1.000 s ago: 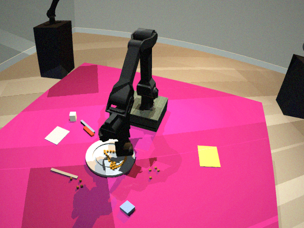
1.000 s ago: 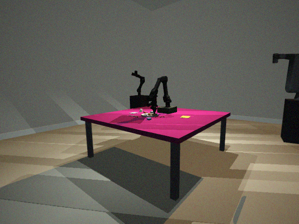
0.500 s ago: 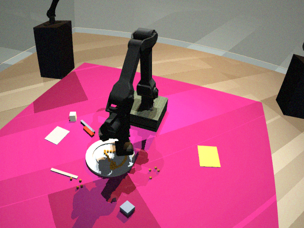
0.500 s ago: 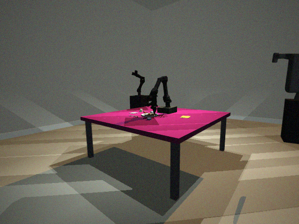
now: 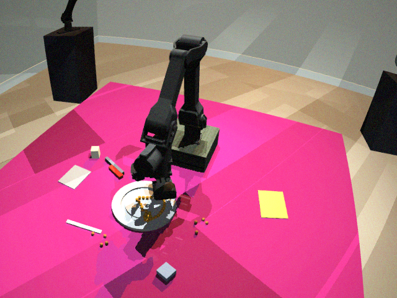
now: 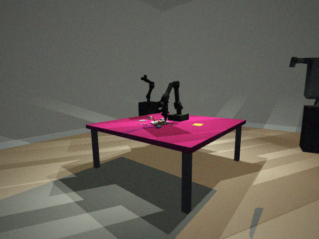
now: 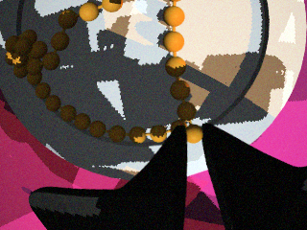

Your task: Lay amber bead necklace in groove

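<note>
The round bead board lies under the arm, white with dark shadow across it; its groove shows as a dark ring. The amber bead necklace lies over it as an uneven loop. In the wrist view several beads bunch at the left, a lower arc runs near the groove, and the right-hand strand runs well inside the ring. My gripper is shut on one necklace bead, low over the board's rim side. In the top view the fingertips are hidden by the hand.
Loose amber beads lie on both sides of the board. Around it are a white strip, a red and grey piece, a pale cube, a white sheet, a blue-grey block and a yellow sheet.
</note>
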You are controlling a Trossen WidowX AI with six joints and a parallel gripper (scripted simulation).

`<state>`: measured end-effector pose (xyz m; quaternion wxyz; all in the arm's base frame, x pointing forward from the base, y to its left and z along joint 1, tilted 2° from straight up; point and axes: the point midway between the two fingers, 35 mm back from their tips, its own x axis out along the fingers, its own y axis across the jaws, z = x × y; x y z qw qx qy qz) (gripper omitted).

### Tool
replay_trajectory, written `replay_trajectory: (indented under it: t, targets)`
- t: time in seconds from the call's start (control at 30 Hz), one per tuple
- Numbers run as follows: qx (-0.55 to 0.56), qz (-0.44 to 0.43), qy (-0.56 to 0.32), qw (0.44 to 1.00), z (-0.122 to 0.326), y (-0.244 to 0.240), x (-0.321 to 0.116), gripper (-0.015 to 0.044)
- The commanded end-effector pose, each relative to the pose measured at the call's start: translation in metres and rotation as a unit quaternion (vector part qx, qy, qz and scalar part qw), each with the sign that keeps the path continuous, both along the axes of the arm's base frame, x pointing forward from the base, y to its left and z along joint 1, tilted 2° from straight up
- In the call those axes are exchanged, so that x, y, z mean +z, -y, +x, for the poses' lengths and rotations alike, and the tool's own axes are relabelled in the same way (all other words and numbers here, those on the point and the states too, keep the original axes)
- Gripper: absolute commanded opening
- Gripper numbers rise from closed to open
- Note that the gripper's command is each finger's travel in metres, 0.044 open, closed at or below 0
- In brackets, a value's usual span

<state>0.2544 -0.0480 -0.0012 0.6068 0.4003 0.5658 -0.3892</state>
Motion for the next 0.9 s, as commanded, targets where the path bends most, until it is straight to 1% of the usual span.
replay_trajectory:
  t: [0.0, 0.13, 0.7, 0.87]
  targets:
    - [0.002, 0.0, 0.001, 1.0, -0.0007, -0.0005, -0.0035, 0.0]
    - [0.002, 0.0, 0.001, 1.0, -0.0005, -0.0004, -0.0076, 0.0]
    - [0.0, 0.0, 0.0, 1.0, -0.0008, -0.0002, -0.0029, 0.044]
    - [0.002, 0.0, 0.001, 1.0, -0.001, -0.0002, 0.0006, 0.044]
